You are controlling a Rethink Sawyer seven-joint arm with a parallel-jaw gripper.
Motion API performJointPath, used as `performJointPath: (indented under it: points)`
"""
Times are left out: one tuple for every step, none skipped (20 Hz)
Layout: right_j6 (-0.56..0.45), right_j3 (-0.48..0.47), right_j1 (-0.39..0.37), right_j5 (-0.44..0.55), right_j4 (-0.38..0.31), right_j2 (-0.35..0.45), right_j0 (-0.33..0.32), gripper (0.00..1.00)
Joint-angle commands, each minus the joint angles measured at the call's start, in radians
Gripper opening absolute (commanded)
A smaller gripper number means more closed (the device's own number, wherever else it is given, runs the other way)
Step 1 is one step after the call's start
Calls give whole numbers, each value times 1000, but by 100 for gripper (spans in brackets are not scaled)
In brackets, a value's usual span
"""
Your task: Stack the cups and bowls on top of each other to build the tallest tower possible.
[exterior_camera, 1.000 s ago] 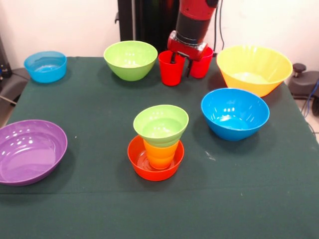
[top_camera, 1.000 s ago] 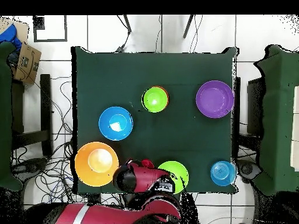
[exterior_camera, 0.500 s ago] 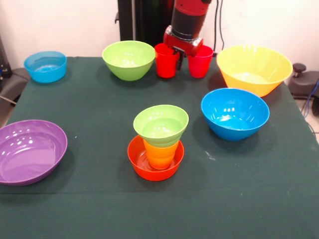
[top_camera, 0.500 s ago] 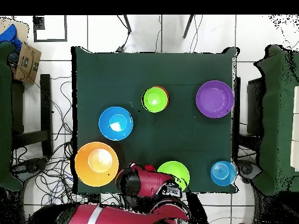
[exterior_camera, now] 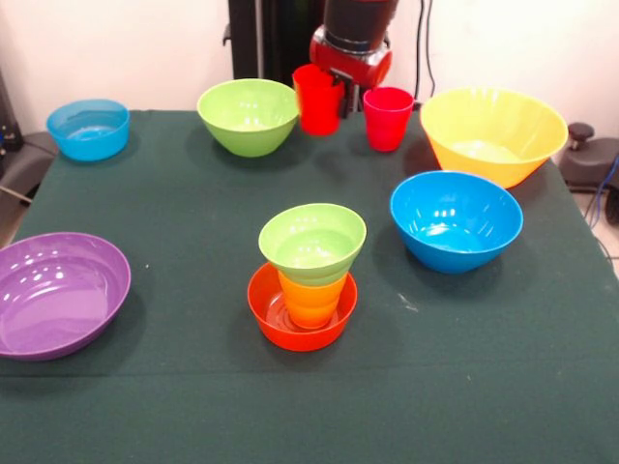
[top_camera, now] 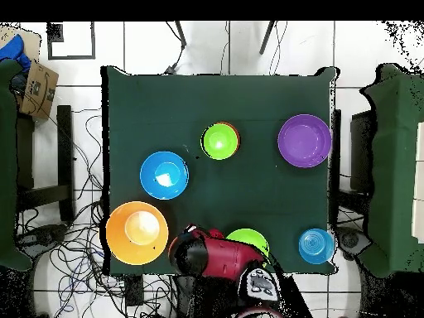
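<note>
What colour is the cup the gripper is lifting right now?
Red. The cup hangs tilted under the gripper, off the table; the front view shows it best.

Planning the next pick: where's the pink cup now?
Front view: the pink cup stands at the table's far edge, between the lifted red cup and the yellow bowl.

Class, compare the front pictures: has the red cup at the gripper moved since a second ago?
Yes. The red cup has risen off the table and shifted toward the big green bowl, away from the pink-magenta cup, which stayed put.
</note>
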Motion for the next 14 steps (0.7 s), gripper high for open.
performJointPath:
  points:
    - [-20, -88, -119, 276, 18, 149, -14, 0]
    - [-26, -102, -128, 297, 19, 158, -18, 0]
    - [-33, -125, -125, 309, 16, 165, -20, 0]
    - [-34, -140, -122, 314, 13, 171, -21, 0]
    - [-37, -166, -122, 331, 6, 167, -14, 0]
    - [-41, -193, -122, 348, -1, 163, -6, 0]
    - [-44, -219, -122, 365, -8, 159, 2, 0]
    - [-46, -240, -124, 387, -16, 153, 9, 0]
    - [-48, -274, -130, 441, -20, 144, 21, 0]
    - [-48, -293, -133, 463, -29, 137, 29, 0]
    - [-52, -322, -138, 507, -33, 136, 33, 0]
    - [-56, -343, -140, 533, -38, 136, 33, 0]
    - [-61, -365, -141, 559, -42, 135, 34, 0]
    - [-66, -377, -143, 575, -44, 139, 31, 0]
